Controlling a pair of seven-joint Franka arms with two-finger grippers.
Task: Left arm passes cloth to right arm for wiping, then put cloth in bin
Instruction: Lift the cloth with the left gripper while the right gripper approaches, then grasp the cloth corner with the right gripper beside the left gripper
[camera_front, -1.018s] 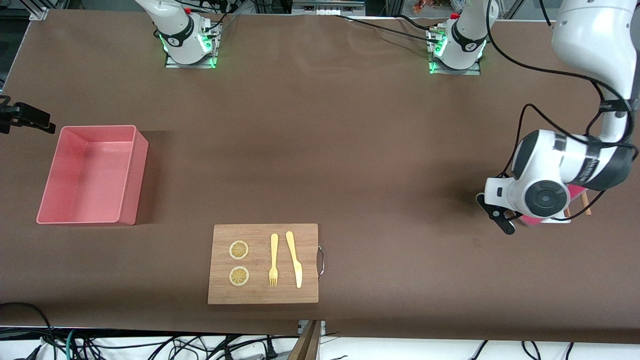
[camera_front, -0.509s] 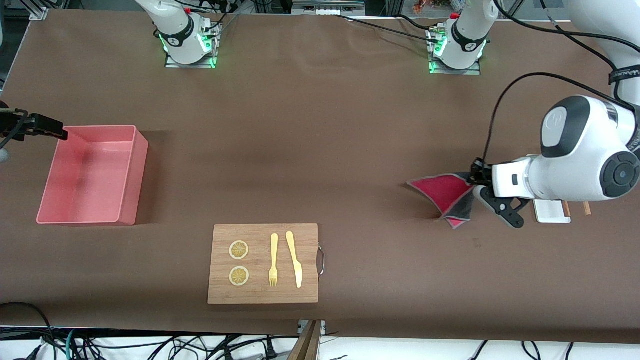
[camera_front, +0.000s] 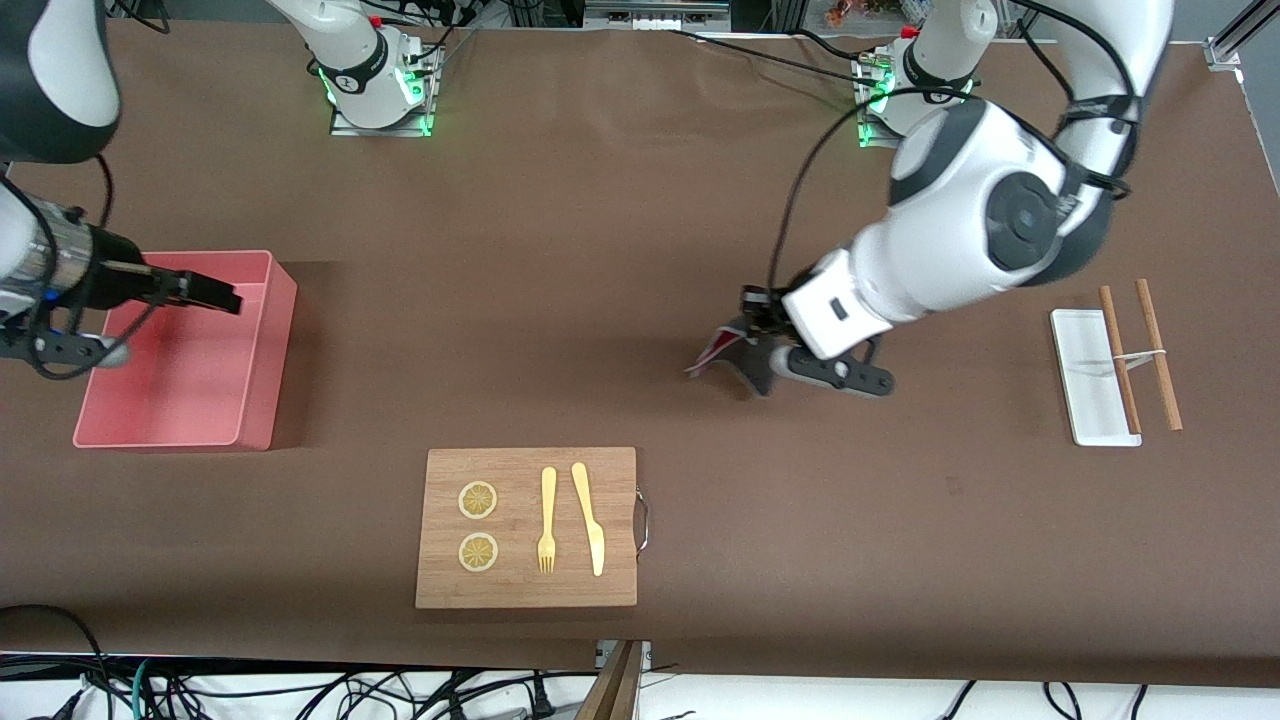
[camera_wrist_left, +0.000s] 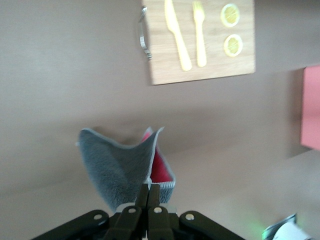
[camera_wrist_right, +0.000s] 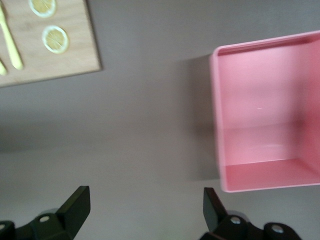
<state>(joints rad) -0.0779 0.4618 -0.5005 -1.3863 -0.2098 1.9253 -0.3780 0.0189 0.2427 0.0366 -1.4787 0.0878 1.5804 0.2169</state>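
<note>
1 cloth hangs pinched in the left tool, above bare desk. 1 bin sits beside the spot under the right tool, fingers spread. 1 board, 2 lemon slices.

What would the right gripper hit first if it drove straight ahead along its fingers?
Probably the bare brown tabletop, beside the pink rectangular plastic bin on the side toward the wooden cutting board. Nothing else shows ahead of the right gripper, though depth is unclear.

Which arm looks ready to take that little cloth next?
Right. The right gripper hangs open above bare table beside the pink bin, holding nothing, while the left gripper is shut on the cloth over mid-table.
</note>
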